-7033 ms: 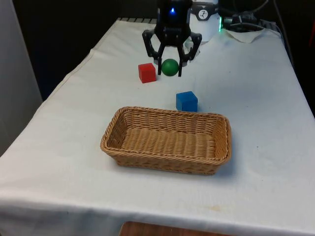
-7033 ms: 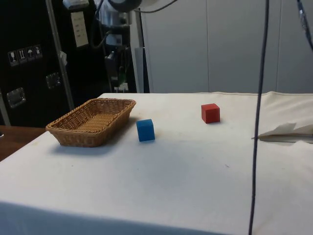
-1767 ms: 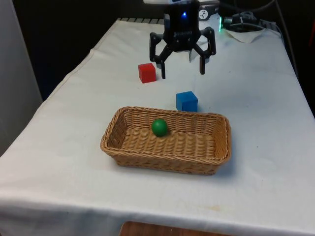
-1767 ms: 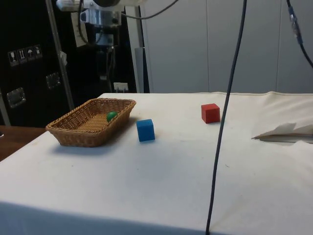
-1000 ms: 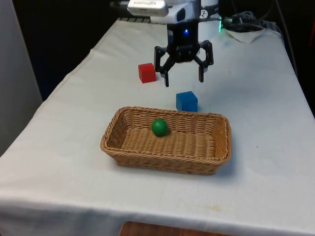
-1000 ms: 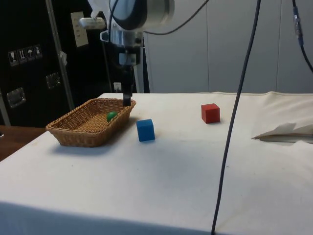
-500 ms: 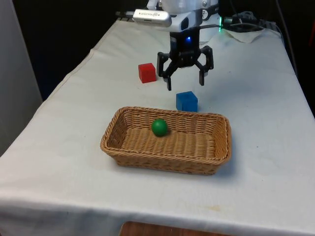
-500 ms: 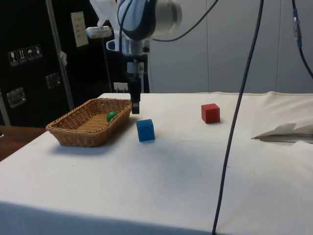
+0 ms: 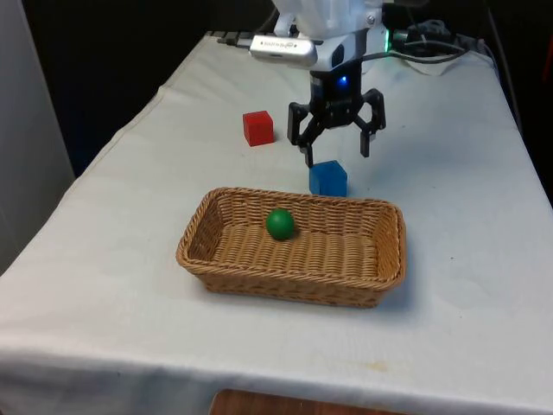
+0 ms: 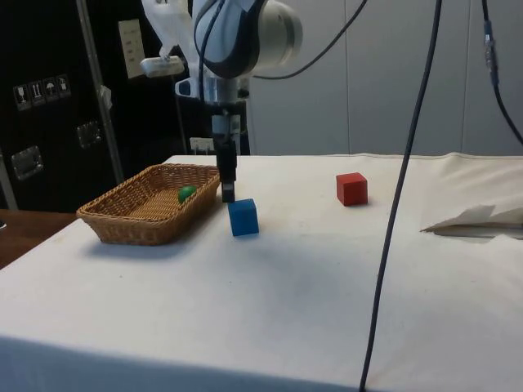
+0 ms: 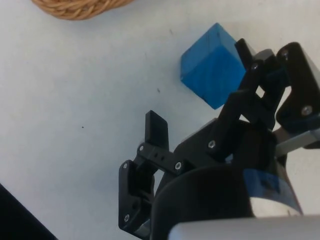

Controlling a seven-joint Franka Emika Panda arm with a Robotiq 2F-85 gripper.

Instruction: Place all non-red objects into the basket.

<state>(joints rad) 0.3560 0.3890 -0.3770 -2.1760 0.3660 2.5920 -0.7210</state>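
Observation:
A blue cube [image 9: 327, 178] [image 10: 243, 217] [image 11: 212, 65] rests on the white cloth just behind the wicker basket [image 9: 285, 285] [image 10: 131, 229]. My gripper [image 9: 338, 154] [image 10: 228, 193] [image 11: 200, 87] hangs open just above the cube, slightly to its basket side, with nothing between its fingers. One finger [image 11: 156, 126] stands apart from the cube over bare cloth. A green ball [image 9: 279, 223] [image 10: 187, 193] lies inside the basket near its far wall. A red cube [image 9: 257, 127] [image 10: 351, 188] sits on the cloth towards the front view's left of the gripper.
Crumpled white paper [image 10: 482, 219] [image 9: 428, 60] lies near the robot's base. A dark cable [image 10: 400, 204] hangs down in the side view. The basket's rim [image 11: 80, 7] is a short way from the blue cube.
The gripper has come down and shifted towards the front view's right, closer to the blue cube, and has opened. The ball has gone from the gripper into the basket; the cubes and basket have not moved.

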